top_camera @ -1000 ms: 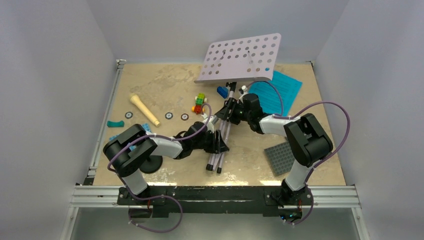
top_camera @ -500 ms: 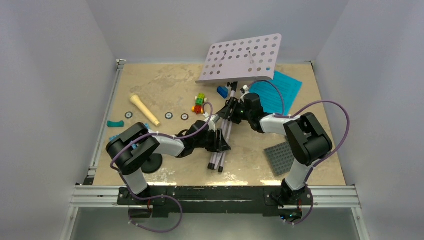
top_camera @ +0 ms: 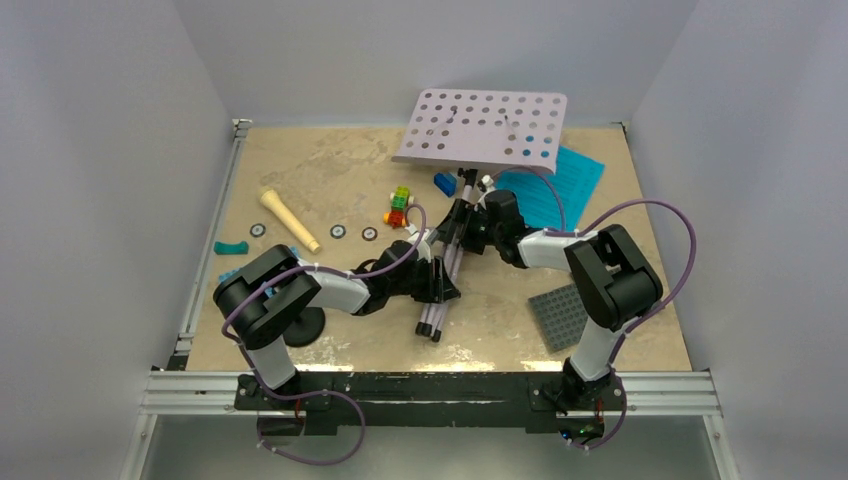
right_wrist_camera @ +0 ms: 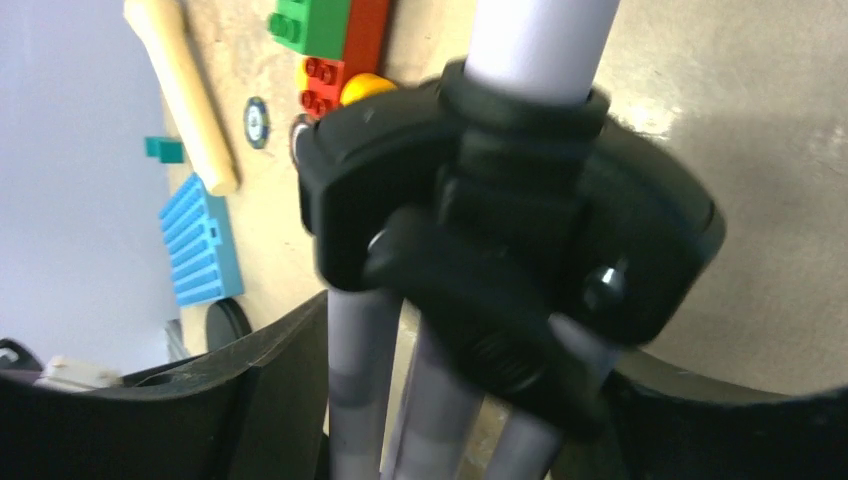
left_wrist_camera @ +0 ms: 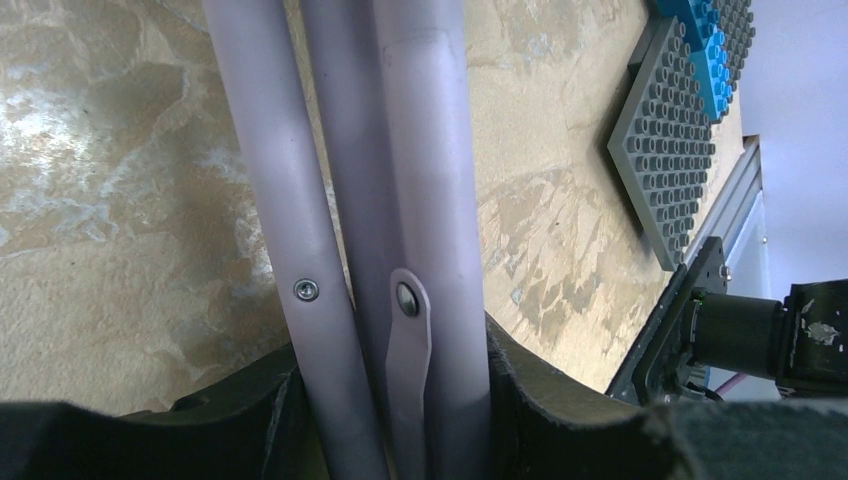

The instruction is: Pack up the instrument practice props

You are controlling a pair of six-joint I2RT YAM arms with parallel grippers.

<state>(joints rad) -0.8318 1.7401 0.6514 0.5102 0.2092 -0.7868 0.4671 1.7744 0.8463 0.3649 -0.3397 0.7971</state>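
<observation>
Music stand (top_camera: pixel 485 130) leans top-heavy at upper centre. The left gripper (top_camera: pixel 442 283) clamps its folded legs (left_wrist_camera: pixel 390 200). Whether the right gripper (top_camera: pixel 468 222) grips the collar (right_wrist_camera: pixel 510 200) I cannot tell; a loose hold there could topple it.

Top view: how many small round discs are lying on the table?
3. One disc lies left of the cream cone; two more sit side by side to its right. Others may be out of sight.

black-and-grey left arm (top_camera: pixel 335 292) and right arm (top_camera: pixel 548 246) showing pale grey links between black joint housings, thin lavender cables (top_camera: pixel 690 255) looping off both, left gripper (left_wrist_camera: pixel 390 400) and right gripper (right_wrist_camera: pixel 470 410) wearing matte black fingers (left_wrist_camera: pixel 150 440)
</observation>
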